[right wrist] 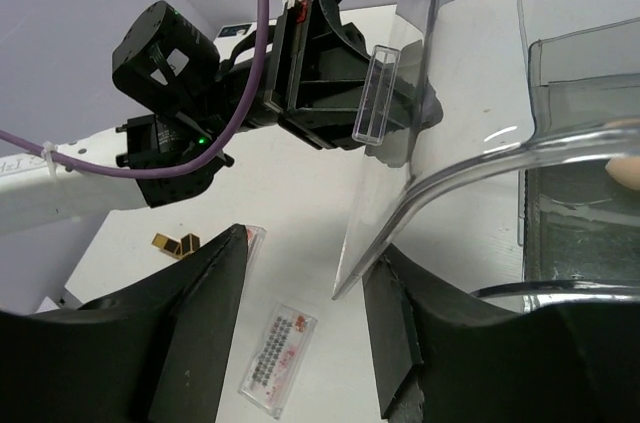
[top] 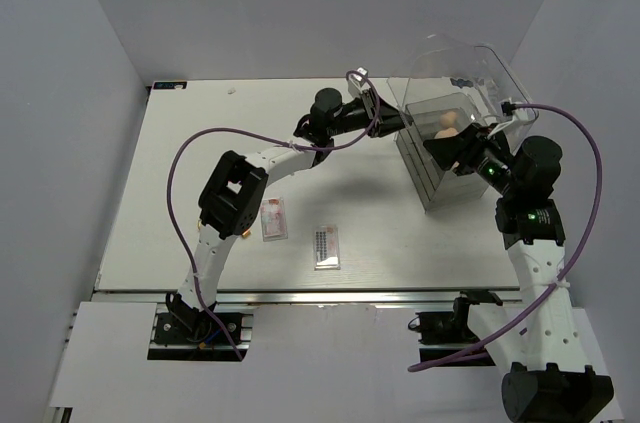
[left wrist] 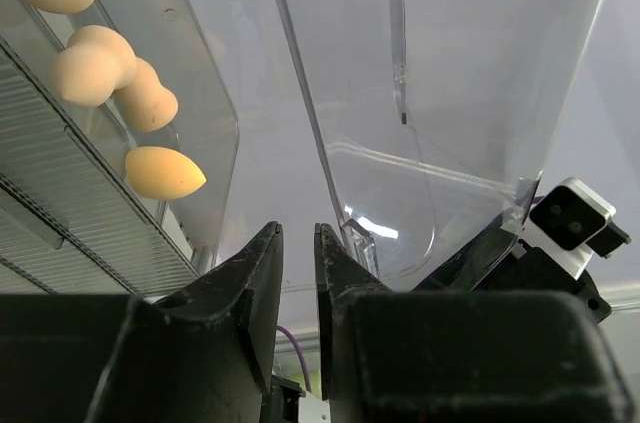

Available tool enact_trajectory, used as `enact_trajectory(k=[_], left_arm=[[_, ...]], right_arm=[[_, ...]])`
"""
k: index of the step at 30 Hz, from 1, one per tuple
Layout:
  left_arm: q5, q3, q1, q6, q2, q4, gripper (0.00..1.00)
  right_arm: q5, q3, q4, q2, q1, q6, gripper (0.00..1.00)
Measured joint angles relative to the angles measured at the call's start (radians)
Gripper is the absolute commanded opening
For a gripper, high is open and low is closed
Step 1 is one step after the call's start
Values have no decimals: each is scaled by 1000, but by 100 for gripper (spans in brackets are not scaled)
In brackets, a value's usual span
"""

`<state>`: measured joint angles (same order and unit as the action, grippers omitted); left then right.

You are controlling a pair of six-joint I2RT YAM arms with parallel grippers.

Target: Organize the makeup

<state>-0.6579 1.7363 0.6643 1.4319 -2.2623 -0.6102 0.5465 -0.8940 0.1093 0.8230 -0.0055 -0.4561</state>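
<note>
While the left fingers (left wrist: 268, 265) sit almost closed at the lid edge of the clear drawer box (top: 432, 178) (can't tell if they pinch it), the right fingers (right wrist: 222, 278) gape wide around that rim, holding nothing. Two palettes lie on the tabletop (top: 180, 143): pinkish palette (top: 274, 219) left, dark-rowed palette (top: 326, 245) right. Top view shows one sponge; left wrist shows what look like three peach sponges (left wrist: 163, 172) inside the box, at the left of that view. Only right wrist shows two gold lipstick tubes (right wrist: 175, 243), beside the pinkish one.

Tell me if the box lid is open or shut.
Open: the lid stands raised above the box, with the sponges visible inside.
</note>
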Motion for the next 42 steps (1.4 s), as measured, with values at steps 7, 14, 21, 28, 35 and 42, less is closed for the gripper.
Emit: enact_trajectory(k=[7,14,21,28,35,42], left_arm=[[0,-3,0,11,0,-12,30],[-1,-3,-5,18,0,-18,30],[-8,-3,-10,17,0,-13,30],[-7,-3,-18,-48,0,147,30],[45,-8,-38,-183,1,490,31],[99,-7,-52,-254,0,689,40]], right_arm=[[19,-51,108,-12,-1,122,56],[74,-90,298,-71,0,331,54],[90,-107,454,-130,1,529,46],[82,-110,536,-131,1,644,41],[82,-110,542,-150,1,672,41],[78,-100,539,-155,1,669,89]])
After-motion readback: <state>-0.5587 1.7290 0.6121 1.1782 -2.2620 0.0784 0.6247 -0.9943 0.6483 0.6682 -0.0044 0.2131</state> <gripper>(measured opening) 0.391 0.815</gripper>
